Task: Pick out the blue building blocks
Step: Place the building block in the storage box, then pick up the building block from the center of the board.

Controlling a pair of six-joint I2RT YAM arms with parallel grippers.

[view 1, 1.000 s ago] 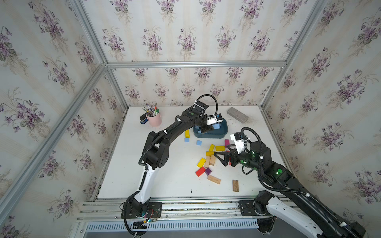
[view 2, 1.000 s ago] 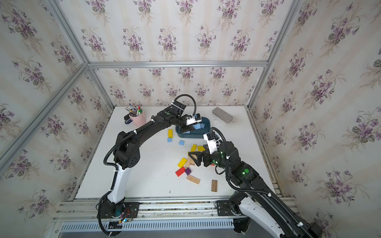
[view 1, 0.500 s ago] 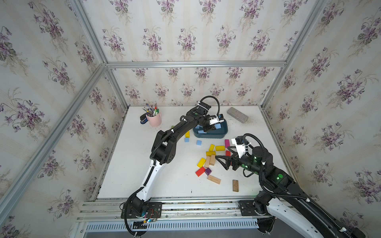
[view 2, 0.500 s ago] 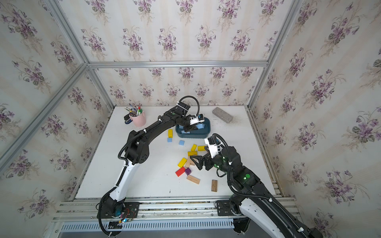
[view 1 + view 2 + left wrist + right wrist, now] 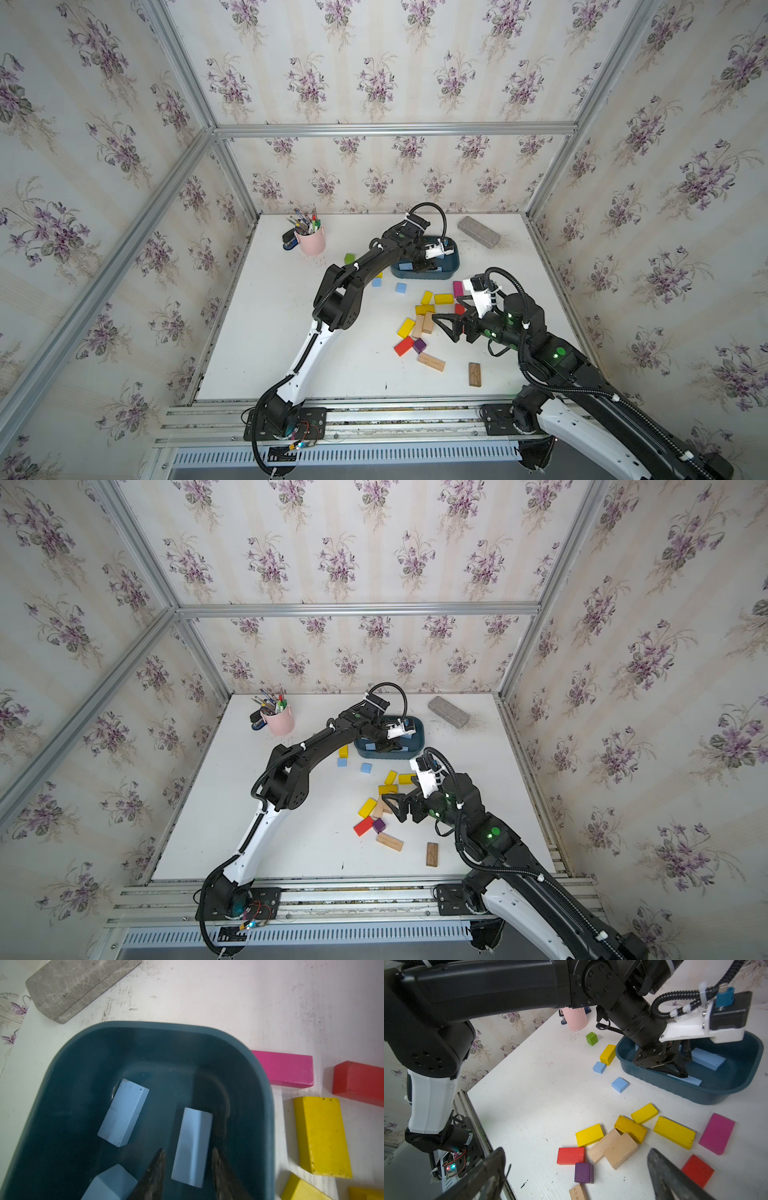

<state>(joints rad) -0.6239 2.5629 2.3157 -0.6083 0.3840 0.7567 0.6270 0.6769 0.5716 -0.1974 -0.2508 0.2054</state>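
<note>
My left gripper (image 5: 188, 1149) reaches down into the dark teal tub (image 5: 158, 1024), its jaws slightly open. A blue building block (image 5: 192, 1147) lies flat on the tub floor between the fingers, with a gap on each side. Two more blue blocks (image 5: 123, 1112) (image 5: 110, 1184) lie in the tub beside it. Two blue cubes (image 5: 376, 282) (image 5: 401, 287) sit on the table left of the tub, also seen in the right wrist view (image 5: 599, 1067) (image 5: 619, 1084). My right gripper (image 5: 444, 329) hangs wide open and holds nothing, just right of the mixed block pile.
Yellow (image 5: 443, 298), red (image 5: 403, 346), purple (image 5: 419, 345), pink (image 5: 457, 288) and plain wooden (image 5: 431, 361) blocks lie scattered mid-table. A green cube (image 5: 349, 258), a pink pen cup (image 5: 311, 243) and a grey slab (image 5: 478, 232) stand along the back. The left arm spans the table's middle.
The left jaws, shut on the blue block a second ago, have parted and the block now lies loose in the tub. The right gripper has stayed open near the pile.
</note>
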